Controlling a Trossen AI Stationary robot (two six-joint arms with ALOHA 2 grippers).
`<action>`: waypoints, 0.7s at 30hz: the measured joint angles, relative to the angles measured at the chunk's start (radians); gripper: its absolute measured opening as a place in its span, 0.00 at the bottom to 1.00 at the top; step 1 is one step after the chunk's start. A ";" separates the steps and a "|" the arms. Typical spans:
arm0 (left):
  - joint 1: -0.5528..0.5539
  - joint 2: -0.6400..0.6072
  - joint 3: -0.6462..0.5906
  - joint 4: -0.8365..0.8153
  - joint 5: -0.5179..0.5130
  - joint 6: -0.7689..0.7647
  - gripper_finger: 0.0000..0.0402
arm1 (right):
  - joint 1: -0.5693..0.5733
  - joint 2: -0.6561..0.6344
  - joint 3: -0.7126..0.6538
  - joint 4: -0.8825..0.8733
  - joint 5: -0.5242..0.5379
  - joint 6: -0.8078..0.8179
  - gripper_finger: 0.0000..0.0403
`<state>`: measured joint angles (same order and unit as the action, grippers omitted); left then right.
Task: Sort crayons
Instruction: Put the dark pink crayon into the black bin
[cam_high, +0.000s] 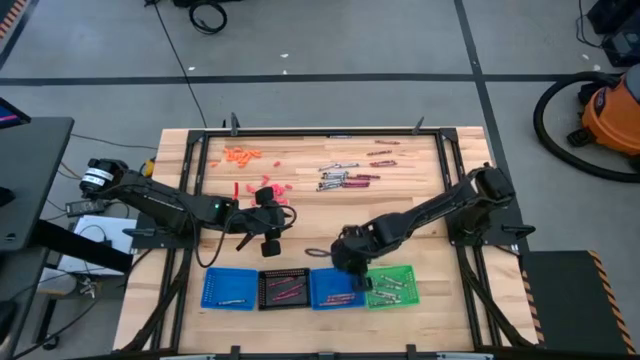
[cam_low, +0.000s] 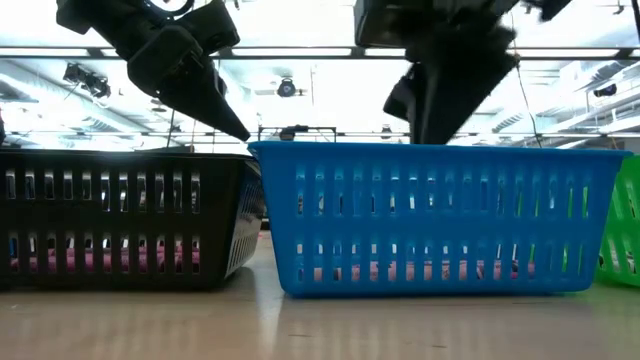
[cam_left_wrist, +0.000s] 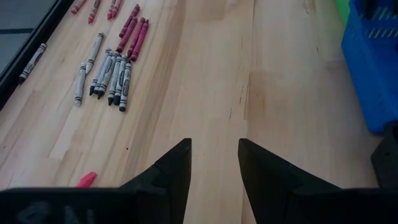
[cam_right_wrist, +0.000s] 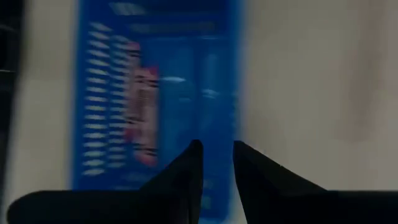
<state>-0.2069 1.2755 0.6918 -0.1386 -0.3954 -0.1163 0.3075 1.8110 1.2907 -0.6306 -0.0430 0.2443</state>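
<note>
Grey and maroon crayons (cam_high: 345, 178) lie flat on the wooden table toward its far side, and show as grey crayons (cam_left_wrist: 106, 71) and magenta crayons (cam_left_wrist: 134, 34) in the left wrist view. Orange crayons (cam_high: 240, 155) and red crayons (cam_high: 275, 188) lie farther left. My left gripper (cam_left_wrist: 214, 152) hovers open over bare wood, left of centre (cam_high: 268, 240). My right gripper (cam_right_wrist: 217, 152) is open and empty above the right-hand blue tray (cam_high: 335, 288), which holds pink crayons (cam_right_wrist: 144, 112).
Along the near edge stand a blue tray (cam_high: 229, 288), a black tray (cam_high: 283, 288), the second blue tray and a green tray (cam_high: 390, 286), each holding crayons. Black frame rails (cam_high: 320, 133) border the table. Bare wood lies between the trays and the crayon piles.
</note>
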 joint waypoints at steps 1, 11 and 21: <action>0.000 0.000 0.000 -0.003 0.000 0.000 0.36 | -0.012 -0.007 0.000 0.001 0.034 -0.018 0.23; 0.000 0.000 0.000 -0.016 0.000 0.000 0.36 | -0.154 -0.020 -0.110 0.149 0.210 -0.158 0.23; 0.000 0.000 0.000 -0.027 0.000 0.000 0.36 | -0.291 -0.019 -0.293 0.344 0.281 -0.277 0.23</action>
<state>-0.2066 1.2755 0.6918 -0.1658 -0.3954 -0.1165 0.0163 1.7916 0.9981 -0.2863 0.2381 -0.0329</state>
